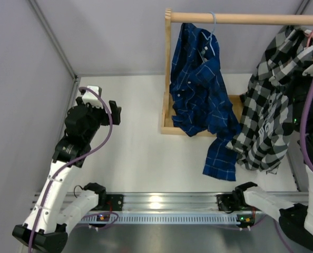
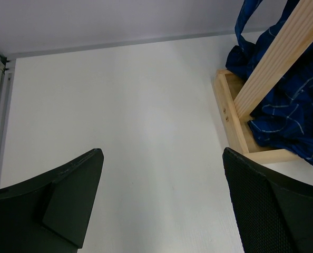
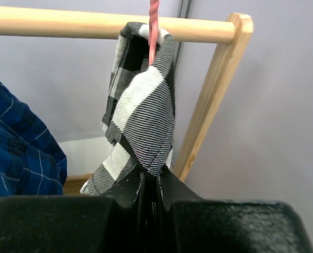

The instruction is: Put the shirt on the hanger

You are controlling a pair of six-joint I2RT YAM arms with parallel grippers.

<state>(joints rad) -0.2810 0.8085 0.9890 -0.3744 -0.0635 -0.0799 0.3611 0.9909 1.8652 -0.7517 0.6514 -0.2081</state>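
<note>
Overhead, shows the white worktop carrying a pale wooden rack, with the soft black-and-white checked shirt hanging at its right end beside a blue plaid shirt. Reveals at the right wrist a thin pink wire hanger rising from the collar past the round rail. Finds the right tool raised high, pinched together on that cloth. Finds the left tool spread wide, tilted down over bare worktop.

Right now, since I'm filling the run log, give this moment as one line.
left claw: open, empty, over table | right claw: shut on black-and-white checked cloth shirt | thin pink wire hanger: inside shirt, at wooden rail
</note>
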